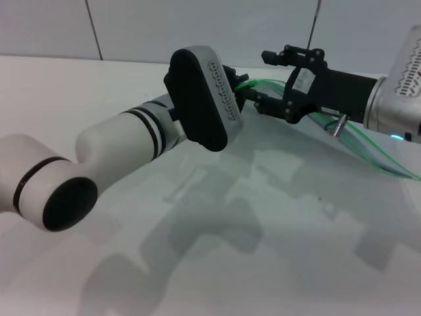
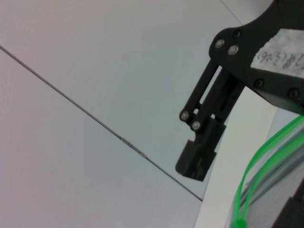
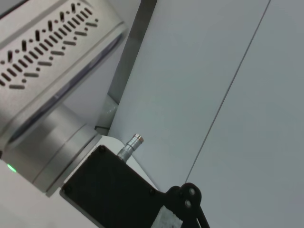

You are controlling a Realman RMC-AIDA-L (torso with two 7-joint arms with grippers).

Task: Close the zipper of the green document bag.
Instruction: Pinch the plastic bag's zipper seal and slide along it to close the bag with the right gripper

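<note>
Above a white table [image 1: 197, 263] the left gripper holds the bag [image 1: 368, 155], which drapes down toward the right, green zipper [image 1: 263, 83] edge showing.

White sticker [image 2: 281, 59] on black body of right gripper [image 1: 273, 79], seen in left wrist view: handwritten marks, roughly "(2-46)" then more characters, not surely legible. Same sticker in head view [image 1: 303, 80]: too small to read. No other text, brand, number or sign readable in any view.
</note>
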